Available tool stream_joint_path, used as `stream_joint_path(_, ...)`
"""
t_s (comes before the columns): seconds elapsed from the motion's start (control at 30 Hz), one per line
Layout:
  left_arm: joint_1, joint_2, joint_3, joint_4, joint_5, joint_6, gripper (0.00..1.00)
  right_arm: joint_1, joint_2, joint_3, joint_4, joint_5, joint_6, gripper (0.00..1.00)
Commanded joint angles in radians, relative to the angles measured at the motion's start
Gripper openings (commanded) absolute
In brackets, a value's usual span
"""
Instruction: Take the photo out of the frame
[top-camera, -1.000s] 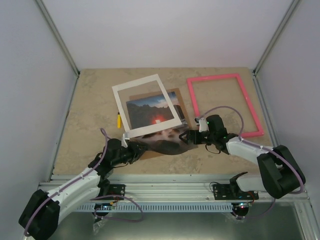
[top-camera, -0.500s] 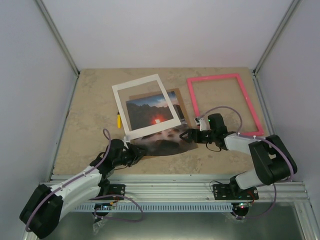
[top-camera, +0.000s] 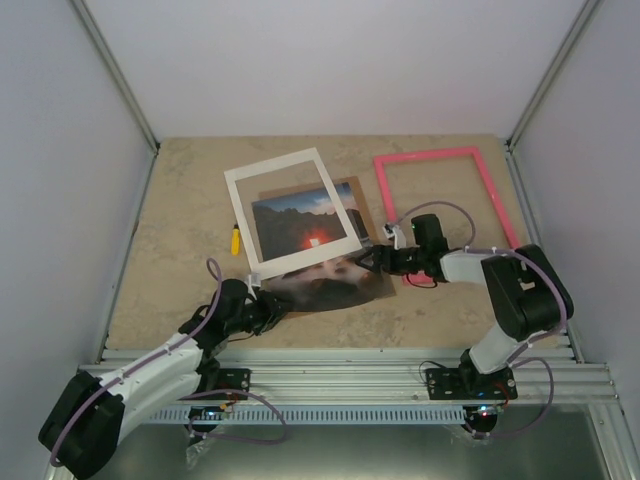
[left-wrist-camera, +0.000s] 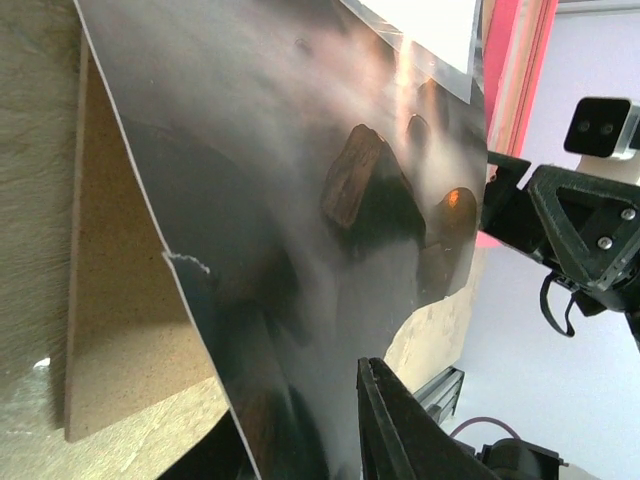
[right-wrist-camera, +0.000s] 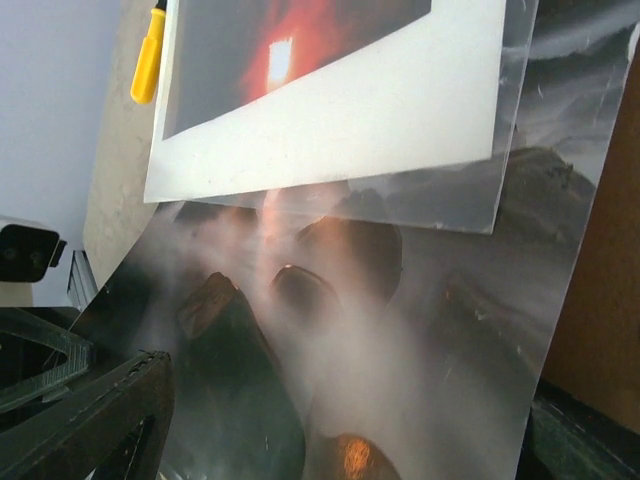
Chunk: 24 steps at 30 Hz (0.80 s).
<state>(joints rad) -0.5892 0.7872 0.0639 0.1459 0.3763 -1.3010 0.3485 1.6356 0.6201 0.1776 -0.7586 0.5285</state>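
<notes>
The photo (top-camera: 325, 285) lies mid-bench toward the front edge, half under a white mat (top-camera: 272, 162). The left gripper (top-camera: 268, 308) pinches its near corner; the right gripper (top-camera: 378, 262) gapes wide at its right edge. The pink frame (top-camera: 430, 154) lies back-right.

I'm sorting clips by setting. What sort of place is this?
Probably a lab test cell, not a home: plain white walls enclose a tan tabletop, and two robot arms are bolted to a metal rail.
</notes>
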Motion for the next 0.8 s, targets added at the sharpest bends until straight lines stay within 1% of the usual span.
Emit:
stream_joint_path(0.0, -0.003, -0.002, -0.008, -0.009, 0.009, 0.021, 0.21, -0.006, 0.055, 0.056, 0.024, -0.042, -0.011, 0.79)
stream_joint_path(0.13, -0.004, 0.004, -0.009, -0.001, 0.015, 0.025, 0.21, -0.006, 0.091, 0.091, 0.017, -0.044, -0.017, 0.72)
stream_joint_path(0.23, -0.003, 0.008, -0.009, -0.001, 0.013, 0.029, 0.21, -0.006, 0.114, 0.112, 0.000, -0.036, -0.033, 0.70)
stream_joint_path(0.43, -0.004, 0.016, -0.009, 0.007, 0.017, 0.033, 0.21, -0.008, 0.182, 0.145, -0.004, -0.033, -0.039, 0.57)
stream_joint_path(0.53, -0.004, 0.014, -0.010, 0.005, 0.016, 0.033, 0.20, -0.010, 0.203, 0.155, -0.005, -0.034, -0.043, 0.54)
stream_joint_path(0.57, -0.004, 0.012, -0.010, 0.003, 0.014, 0.032, 0.20, -0.012, 0.207, 0.156, -0.006, -0.034, -0.045, 0.51)
stream_joint_path(0.67, -0.004, 0.005, -0.011, -0.005, 0.006, 0.034, 0.20, -0.021, 0.213, 0.160, -0.017, -0.038, -0.057, 0.39)
stream_joint_path(0.77, -0.004, -0.001, -0.008, -0.017, -0.003, 0.037, 0.21, -0.028, 0.199, 0.146, -0.021, -0.039, -0.066, 0.29)
